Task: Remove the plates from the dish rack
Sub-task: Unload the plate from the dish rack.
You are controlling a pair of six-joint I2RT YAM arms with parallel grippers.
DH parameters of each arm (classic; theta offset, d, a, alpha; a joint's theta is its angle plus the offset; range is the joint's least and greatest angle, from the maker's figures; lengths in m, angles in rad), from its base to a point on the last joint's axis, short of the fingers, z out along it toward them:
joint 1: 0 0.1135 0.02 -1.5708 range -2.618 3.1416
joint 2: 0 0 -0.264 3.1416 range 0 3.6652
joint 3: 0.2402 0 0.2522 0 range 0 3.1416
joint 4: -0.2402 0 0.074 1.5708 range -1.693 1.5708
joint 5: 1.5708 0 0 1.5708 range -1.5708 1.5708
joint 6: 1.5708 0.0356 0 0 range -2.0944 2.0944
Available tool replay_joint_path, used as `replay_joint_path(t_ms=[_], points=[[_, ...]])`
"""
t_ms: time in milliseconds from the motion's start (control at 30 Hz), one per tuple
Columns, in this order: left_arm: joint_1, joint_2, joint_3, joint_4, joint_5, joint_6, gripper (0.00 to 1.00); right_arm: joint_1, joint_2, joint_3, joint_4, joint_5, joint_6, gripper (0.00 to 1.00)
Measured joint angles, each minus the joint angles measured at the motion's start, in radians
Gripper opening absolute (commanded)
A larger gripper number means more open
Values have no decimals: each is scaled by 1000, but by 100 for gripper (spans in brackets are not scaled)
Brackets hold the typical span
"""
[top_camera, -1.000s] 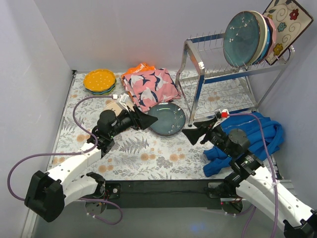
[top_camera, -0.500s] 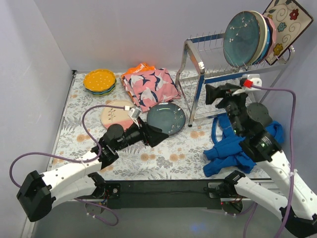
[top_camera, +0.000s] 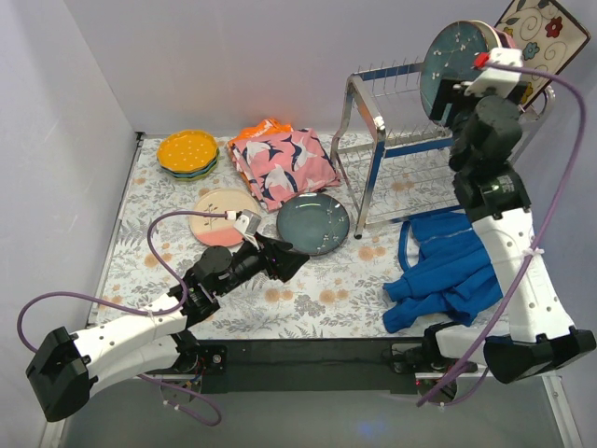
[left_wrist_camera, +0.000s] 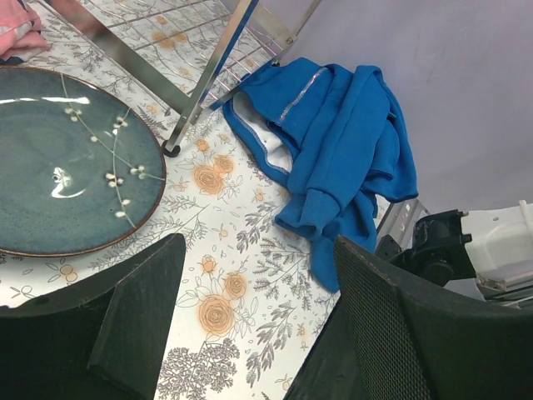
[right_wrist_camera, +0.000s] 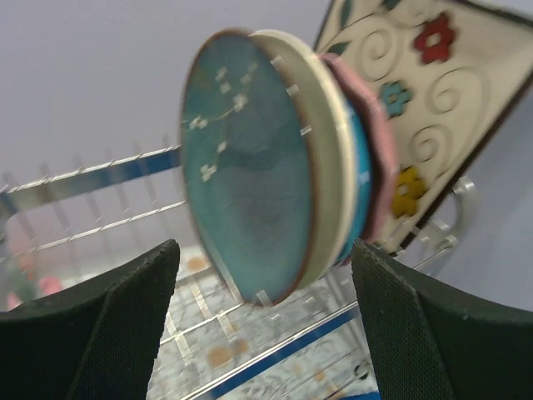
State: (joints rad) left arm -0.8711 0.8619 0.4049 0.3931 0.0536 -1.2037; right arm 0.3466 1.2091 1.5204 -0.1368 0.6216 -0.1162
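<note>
Floral-print tablecloth (top_camera: 280, 299) covers your table. On the chrome wire dish rack (top_camera: 410, 140), top tier, glossy round plates stand on edge, a dark teal plate (right_wrist_camera: 246, 175) frontmost and a square floral plate (right_wrist_camera: 400, 92) leaning behind. Only the right wrist view shows their cream, blue and pink rims. Your right gripper (top_camera: 464, 93) hovers before them, jaws wide, empty. Your left gripper (left_wrist_camera: 250, 333), partly open and empty, hangs beside a flat teal plate (left_wrist_camera: 67, 158) near a crumpled blue garment (left_wrist_camera: 341, 142).

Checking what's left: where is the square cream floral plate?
Top view, far right: the square cream floral plate leans atop the chrome wire dish rack, behind the round plates.
</note>
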Motion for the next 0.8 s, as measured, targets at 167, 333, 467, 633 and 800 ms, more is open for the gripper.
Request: replay_joint_path(t_ms=[167,333,467,633,800], points=[[0,0,0,-1,2,0,70,-186,26,92,-60,-142,31,87],[0,0,0,-1,4,-1,70,-283,33,96,-124,-321,89,87],[0,0,0,-3,17,-2,70,-348,61,130,-157,-437,140,82],[0,-5,0,-6,18,-2,70,-386,74,158,-165,-513,168,73],[0,-7,0,-5,26,-5,70,-385,73,171,-163,-558,188,68]])
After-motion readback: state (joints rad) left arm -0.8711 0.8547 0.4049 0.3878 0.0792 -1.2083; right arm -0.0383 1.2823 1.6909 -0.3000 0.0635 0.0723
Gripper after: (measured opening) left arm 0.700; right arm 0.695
